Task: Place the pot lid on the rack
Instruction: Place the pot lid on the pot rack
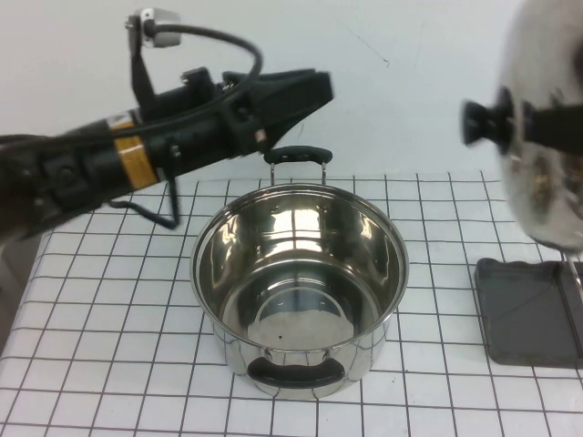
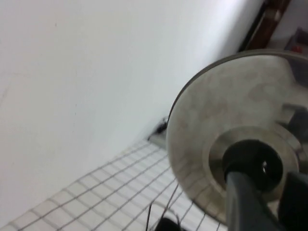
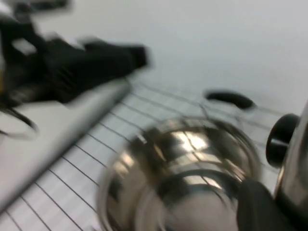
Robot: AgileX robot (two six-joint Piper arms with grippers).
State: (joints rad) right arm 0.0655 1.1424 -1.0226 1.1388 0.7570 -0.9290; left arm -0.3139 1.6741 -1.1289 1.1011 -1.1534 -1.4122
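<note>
Pot lid (image 1: 547,118): mirror-polished steel, black knob (image 1: 480,121).
Pot (image 1: 299,282): polished steel, two black handles.
Rack (image 1: 528,314): dark grey tray.
Table cover (image 1: 109,328): white, black grid lines.
Left gripper (image 1: 305,91): black; arm carries a yellow band.
Right gripper (image 1: 556,123): apparently black.
</note>
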